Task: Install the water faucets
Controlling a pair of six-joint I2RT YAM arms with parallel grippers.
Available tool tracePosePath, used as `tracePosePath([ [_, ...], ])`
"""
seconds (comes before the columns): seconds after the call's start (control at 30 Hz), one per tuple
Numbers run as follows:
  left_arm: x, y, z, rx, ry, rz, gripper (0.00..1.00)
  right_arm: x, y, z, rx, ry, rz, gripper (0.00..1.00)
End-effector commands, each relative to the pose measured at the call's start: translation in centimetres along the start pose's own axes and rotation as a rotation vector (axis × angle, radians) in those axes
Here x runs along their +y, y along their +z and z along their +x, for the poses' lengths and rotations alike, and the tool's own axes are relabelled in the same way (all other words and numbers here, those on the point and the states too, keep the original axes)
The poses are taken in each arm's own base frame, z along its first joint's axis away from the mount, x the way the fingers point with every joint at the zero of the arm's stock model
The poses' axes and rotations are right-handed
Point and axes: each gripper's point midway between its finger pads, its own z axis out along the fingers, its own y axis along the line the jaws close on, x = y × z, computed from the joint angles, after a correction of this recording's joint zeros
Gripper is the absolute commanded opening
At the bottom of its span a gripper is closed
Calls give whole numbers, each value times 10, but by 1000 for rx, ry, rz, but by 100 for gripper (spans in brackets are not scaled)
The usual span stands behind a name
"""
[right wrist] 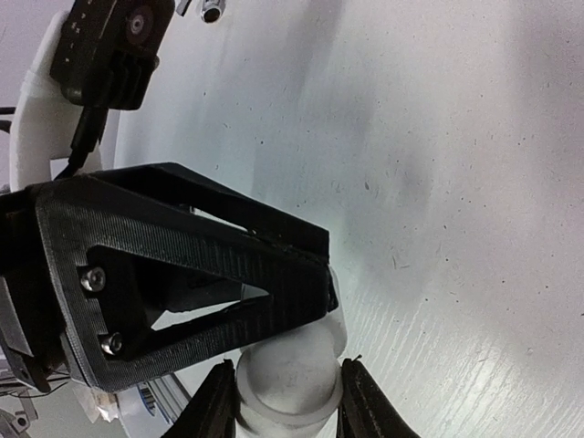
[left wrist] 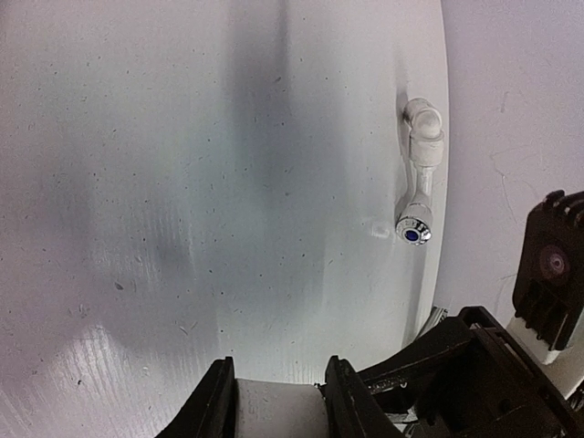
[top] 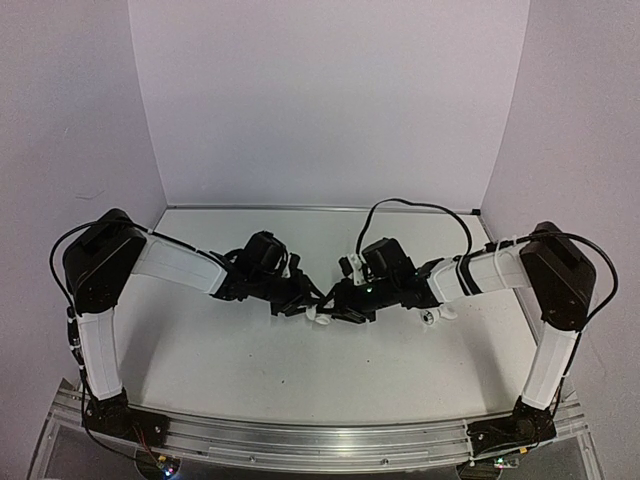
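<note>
A short white pipe fitting [right wrist: 287,370] with a round collar hangs above the table's middle, held from both sides. My right gripper [right wrist: 287,401] is shut on its collared end, both jaws touching it. My left gripper [left wrist: 278,392] is shut on the white cylinder [left wrist: 278,412] of the same fitting, and its black fingers [right wrist: 192,265] end close beside the right jaws. From above, the two grippers [top: 305,303] [top: 338,303] meet tip to tip with the white fitting [top: 320,318] just below them. A second white faucet [left wrist: 422,151] with a chrome, blue-dotted cap [left wrist: 413,231] lies on the table.
The loose faucet [top: 437,315] lies beside my right forearm, near the table's right edge. A small silver part [right wrist: 213,9] shows at the top of the right wrist view. White walls close the table at the back and sides.
</note>
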Motion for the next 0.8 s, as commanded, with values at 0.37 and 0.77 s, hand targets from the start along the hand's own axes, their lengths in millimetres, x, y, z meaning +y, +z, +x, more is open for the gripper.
tracePosePath([
  [0.37, 21, -91, -54, -272, 131, -139, 69, -67, -53, 17, 114, -163, 526, 0],
  [0.77, 41, -192, -108, -485, 220, -440, 78, -72, -83, 35, 307, -202, 718, 0],
])
